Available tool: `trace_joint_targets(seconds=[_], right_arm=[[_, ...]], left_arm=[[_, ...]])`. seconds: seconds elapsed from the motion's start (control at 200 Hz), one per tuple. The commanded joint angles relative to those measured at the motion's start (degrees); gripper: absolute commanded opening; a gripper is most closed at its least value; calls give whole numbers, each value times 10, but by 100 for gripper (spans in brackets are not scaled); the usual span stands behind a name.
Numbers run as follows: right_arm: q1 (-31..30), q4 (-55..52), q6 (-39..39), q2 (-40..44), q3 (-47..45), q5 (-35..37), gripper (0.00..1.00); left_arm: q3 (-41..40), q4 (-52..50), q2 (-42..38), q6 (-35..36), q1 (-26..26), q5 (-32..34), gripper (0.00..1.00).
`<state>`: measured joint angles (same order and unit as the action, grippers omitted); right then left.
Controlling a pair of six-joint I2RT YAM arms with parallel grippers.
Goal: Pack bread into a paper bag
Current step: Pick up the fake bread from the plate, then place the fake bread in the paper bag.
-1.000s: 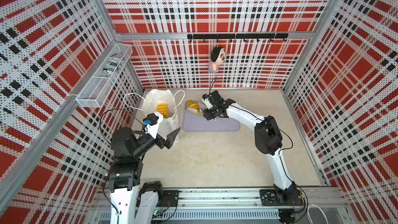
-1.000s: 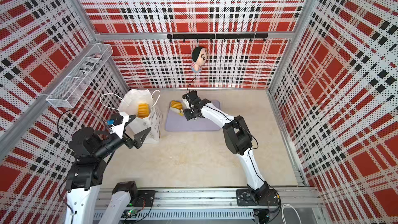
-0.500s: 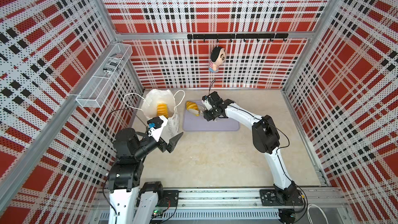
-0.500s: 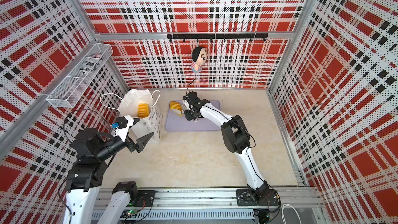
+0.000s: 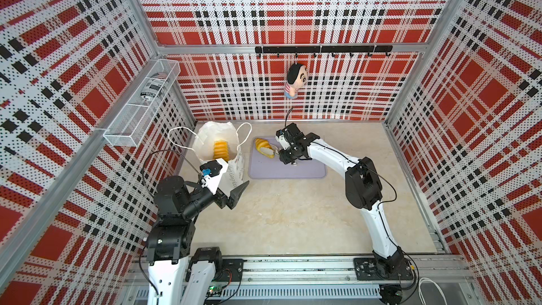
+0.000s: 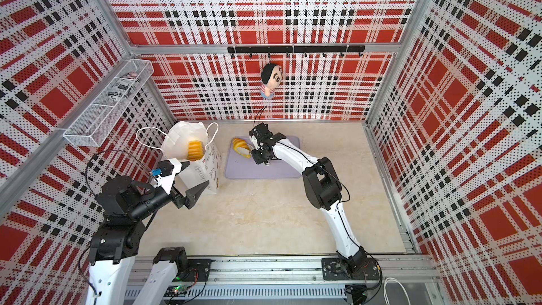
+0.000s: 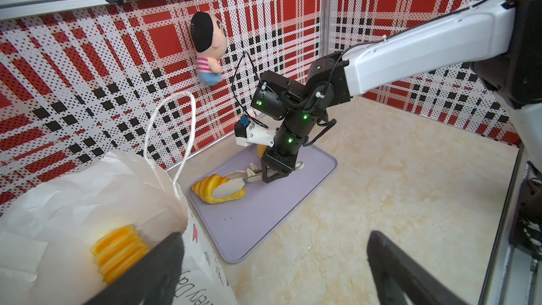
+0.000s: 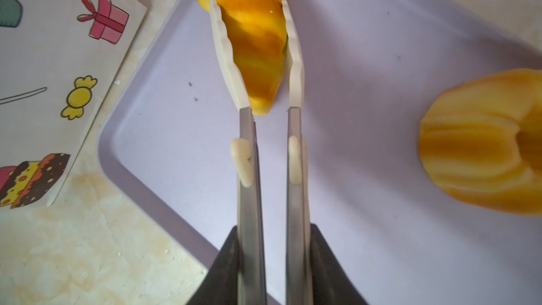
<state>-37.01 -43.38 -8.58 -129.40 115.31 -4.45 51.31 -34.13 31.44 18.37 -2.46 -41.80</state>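
The white paper bag [image 5: 234,168] [image 6: 206,168] stands open at the left, with a ridged long roll [image 5: 220,149] [image 7: 120,249] inside. On the lavender tray [image 5: 287,168] [image 8: 381,83] lies a croissant [image 5: 262,146] [image 7: 211,186] [image 8: 255,54]. My right gripper [image 5: 286,154] [image 8: 271,236] is shut on metal tongs [image 8: 247,171], and their white tips clamp the croissant's narrow end. A ring-shaped bun [image 8: 481,142] lies on the tray beside them. My left gripper [image 5: 231,183] [image 7: 277,259] stands open and holds nothing, at the bag's front corner.
A plush doll [image 5: 294,80] hangs from the black hook rail [image 5: 322,49] on the back wall. A wire basket [image 5: 140,104] with a can is fixed to the left wall. Plaid walls close in three sides; the arms' rail [image 5: 293,268] runs along the front.
The right gripper has squeezed the tongs shut on the croissant. The left gripper has drifted slightly toward the front, still open.
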Motion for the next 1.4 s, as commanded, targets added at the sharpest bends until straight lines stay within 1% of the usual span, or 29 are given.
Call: trace_joint_targets(seconds=[0.0, 0.195, 0.381, 0.571, 0.852, 1.142, 1.393], right_arm=[[-8, -26, 12, 86, 45, 19, 34], [-28, -76, 26, 122, 104, 55, 34], [-44, -110, 33, 139, 163, 84, 34], [-60, -108, 38, 172, 180, 91, 34], [-99, -105, 62, 197, 203, 114, 35], [-122, -103, 76, 206, 225, 98, 36], [-136, -104, 75, 211, 224, 40, 36]], left_arm=[[-2, -13, -9, 8, 5, 3, 98], [1, -23, -21, 12, 8, 11, 98], [-1, -29, -27, 19, 16, 21, 98], [-3, -30, -26, 25, 26, 33, 98], [-4, -31, -23, 26, 33, 38, 98], [-1, -34, -24, 26, 34, 40, 98], [3, -35, -17, 28, 34, 38, 98]])
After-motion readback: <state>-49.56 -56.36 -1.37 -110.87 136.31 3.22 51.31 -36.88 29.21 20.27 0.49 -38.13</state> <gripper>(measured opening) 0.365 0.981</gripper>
